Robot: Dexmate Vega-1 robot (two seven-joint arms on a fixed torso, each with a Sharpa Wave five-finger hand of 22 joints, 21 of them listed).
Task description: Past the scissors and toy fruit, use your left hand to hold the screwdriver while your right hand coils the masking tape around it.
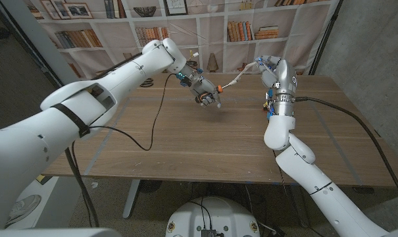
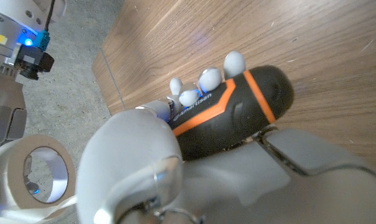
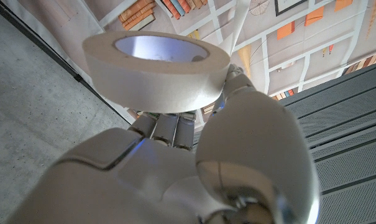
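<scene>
Above the far middle of the wooden table [image 1: 185,145], my left hand [image 1: 200,87] grips the screwdriver [image 2: 237,106] by its black handle with an orange stripe, fingers [image 2: 203,81] wrapped over it. My right hand [image 1: 272,71] is raised at the far right and holds the roll of cream masking tape [image 3: 156,68]. A pulled-out strip of tape [image 1: 238,79] runs from the roll to the screwdriver at my left hand. In the left wrist view the roll [image 2: 35,174] shows beside the right wrist [image 2: 7,43].
A black cable [image 1: 156,115] hangs from my left arm and loops over the table top. Another cable [image 1: 347,118] crosses the table's right side. A printed bookshelf backdrop [image 1: 238,26] stands behind the far edge.
</scene>
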